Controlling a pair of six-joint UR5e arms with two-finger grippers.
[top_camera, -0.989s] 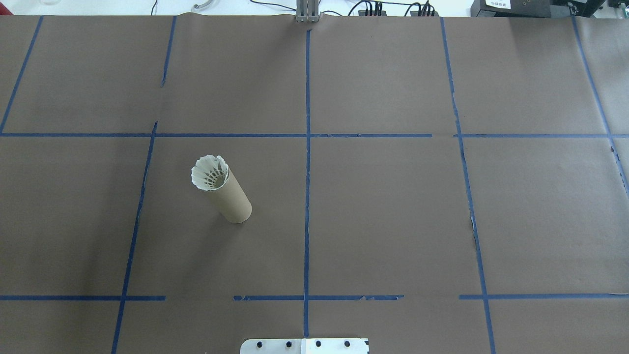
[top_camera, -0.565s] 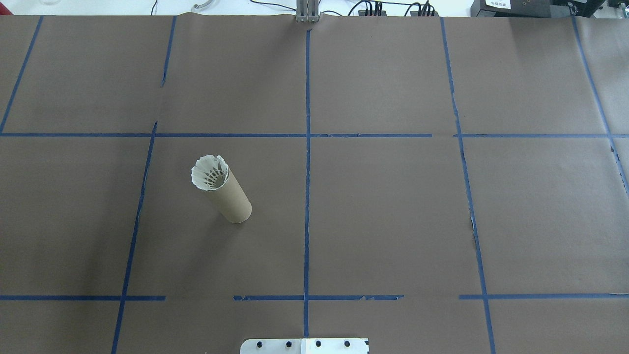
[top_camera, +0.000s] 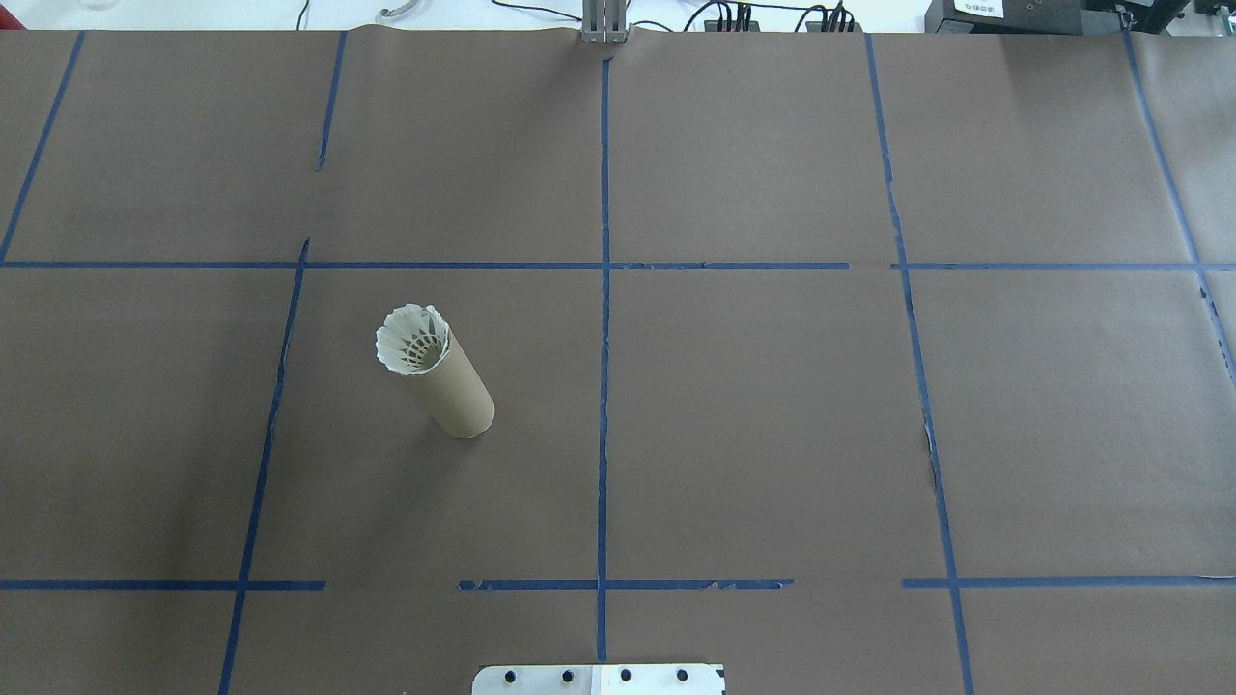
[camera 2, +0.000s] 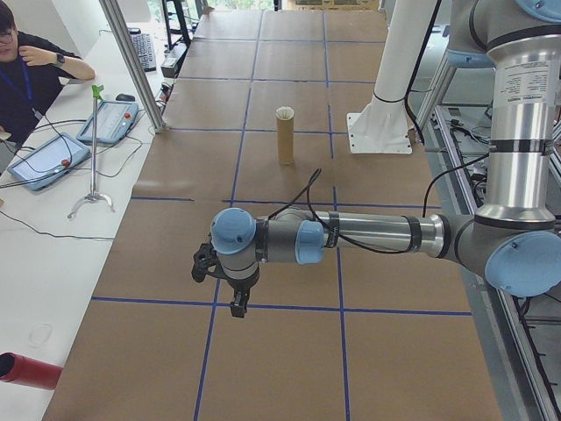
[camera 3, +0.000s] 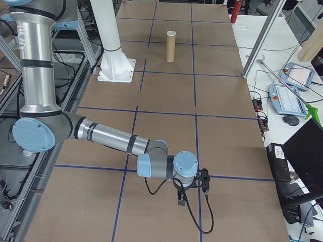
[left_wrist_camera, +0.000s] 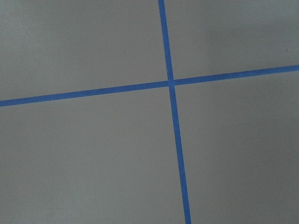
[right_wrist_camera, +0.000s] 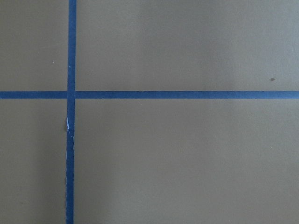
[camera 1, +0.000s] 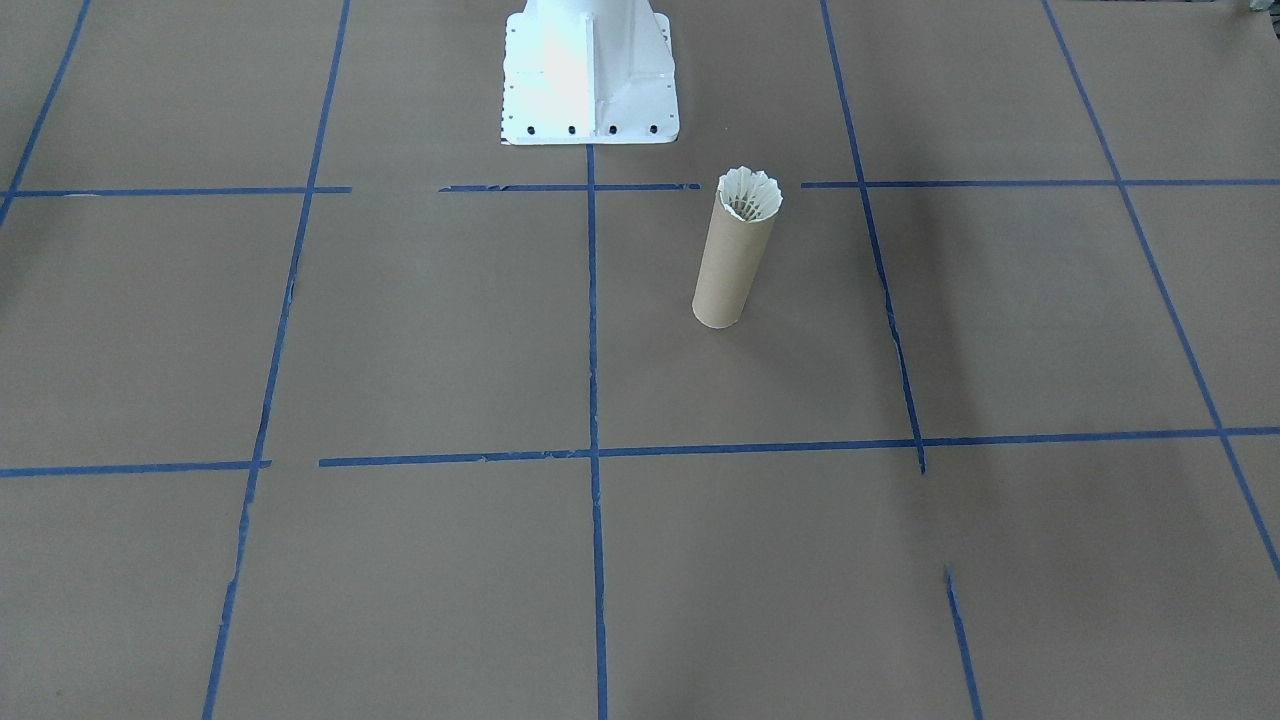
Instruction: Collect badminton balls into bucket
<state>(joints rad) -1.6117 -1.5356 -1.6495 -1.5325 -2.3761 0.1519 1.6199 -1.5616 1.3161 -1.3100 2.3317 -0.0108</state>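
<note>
Change: none since a second ago.
Shuttlecock (top_camera: 413, 339): seated in tube (top_camera: 452, 386) mouth, upright on desk (top_camera: 772, 405).
Loose ones: none visible; task probably finished.
Left hand (camera 2: 226, 281), right hand (camera 3: 194, 186): well away; grip cannot be told.

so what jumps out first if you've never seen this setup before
A lone tan cardboard tube stands upright on the brown paper-covered table, on the robot's left half, with a white shuttlecock seated in its mouth. Blue tape lines grid the paper. Both arms reach out over the table, the left gripper and right gripper far from the tube.
</note>
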